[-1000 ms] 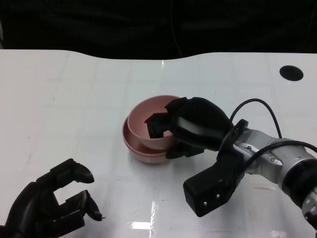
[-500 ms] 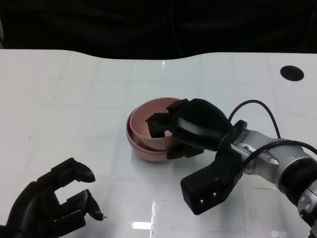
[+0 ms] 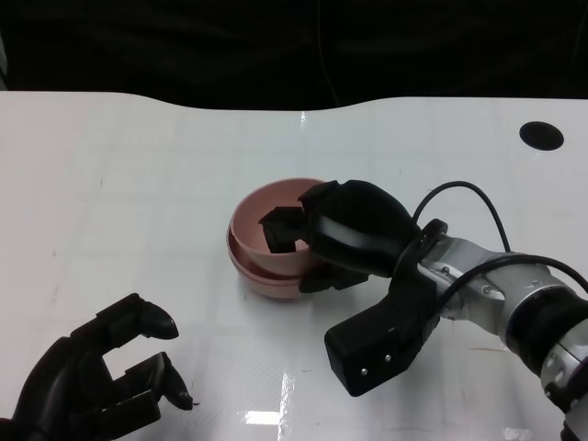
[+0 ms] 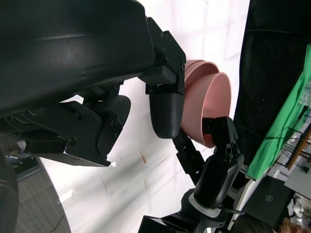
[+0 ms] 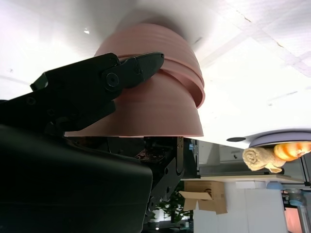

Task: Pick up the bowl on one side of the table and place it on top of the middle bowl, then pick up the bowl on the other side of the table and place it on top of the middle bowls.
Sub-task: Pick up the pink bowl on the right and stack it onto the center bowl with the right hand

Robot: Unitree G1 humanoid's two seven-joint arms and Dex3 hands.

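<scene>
— Item: the top pink bowl?
— Mid-frame, tilted in the lower pink bowl (image 3: 262, 280). My right hand (image 3: 344, 234) holds the top pink bowl (image 3: 266, 207) at its right rim, fingers (image 3: 285, 230) hooked inside, wall pinched.
— Left hand?
— My left hand (image 3: 96, 381), lower left of frame, fingers apart, holding nothing, well apart from the bowls.
— Labels, writing?
— None legible.

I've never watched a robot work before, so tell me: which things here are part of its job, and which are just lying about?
Part of the job:
- top pink bowl, held by the right hand
- pink bowls beneath
- left hand, holding nothing

Just there:
- white table
- black round hole in the table
</scene>
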